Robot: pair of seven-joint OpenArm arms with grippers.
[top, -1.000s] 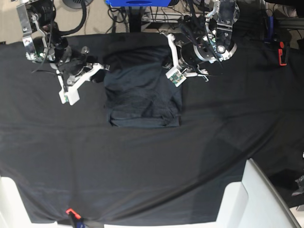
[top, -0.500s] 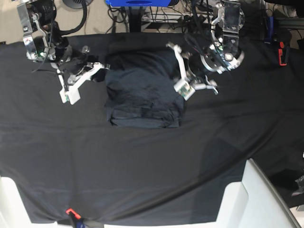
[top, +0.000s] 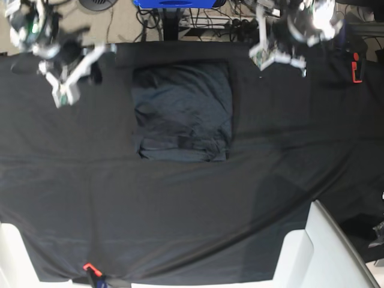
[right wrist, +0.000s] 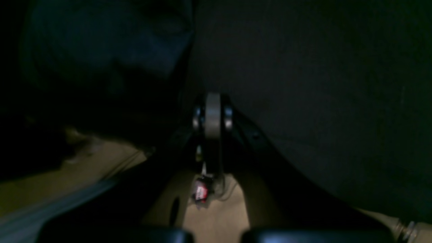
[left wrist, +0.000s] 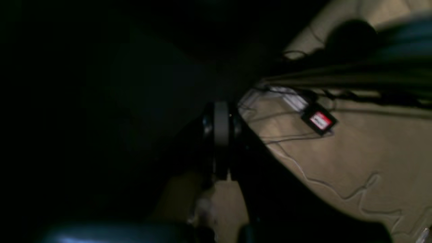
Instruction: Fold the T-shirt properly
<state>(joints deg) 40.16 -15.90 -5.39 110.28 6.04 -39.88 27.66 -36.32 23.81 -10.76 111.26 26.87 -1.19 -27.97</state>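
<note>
Beige flooring [top: 120, 24] strewn with dark cables runs along the far edge of the base view, behind a wide surface [top: 180, 210] draped in smooth black cloth that sags in long, shallow creases. At the far left the right gripper [top: 63, 96], white and blurred, hangs above bare cloth; its wrist view shows the pale pads [right wrist: 212, 114] pressed flat together with nothing between them. Near the middle of the far side lies the T-shirt [top: 182, 111], a soft charcoal knit with a faint bluish cast, folded into a compact, roughly rectangular packet. Its top is rumpled and its near edge shows stacked layers and a thick hem. Further right the left gripper [top: 264, 54], also blurred, sits over the far edge of the surface, well apart from the garment; its wrist view shows it closed and empty. A small red clip [top: 356, 66] stands at the far right, and white angular panels [top: 327, 252] fill the near right corner.
</note>
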